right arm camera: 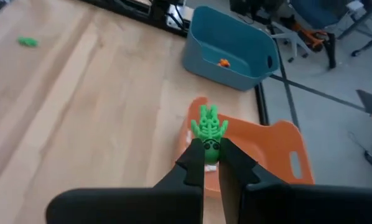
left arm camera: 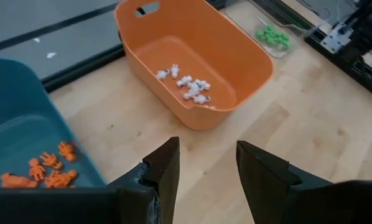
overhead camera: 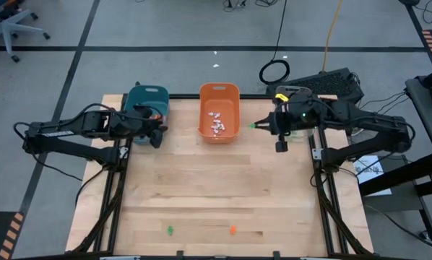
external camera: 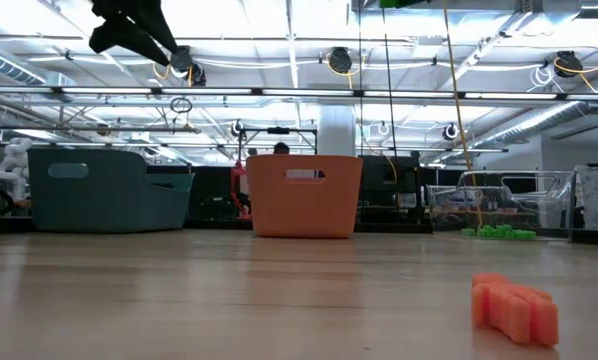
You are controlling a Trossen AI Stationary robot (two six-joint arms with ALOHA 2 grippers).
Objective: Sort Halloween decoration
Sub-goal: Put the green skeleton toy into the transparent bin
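Between the orange bin [overhead camera: 219, 121] and clear bin [external camera: 499, 208], right end effector [right arm camera: 211, 163] clamped on a green skeleton [right arm camera: 208, 129]. Left end effector [left arm camera: 206, 163] apart, empty, beside teal bin [overhead camera: 145, 106]. Teal bin: orange trinkets [left arm camera: 44, 172]. Orange bin: white trinkets [left arm camera: 186, 84]. Clear bin: green trinkets [left arm camera: 273, 36].

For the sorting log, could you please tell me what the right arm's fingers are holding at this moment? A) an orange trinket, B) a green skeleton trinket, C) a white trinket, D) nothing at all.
B: the right wrist view shows the right gripper with its fingers shut on a green skeleton trinket, above the rim of the orange bin.
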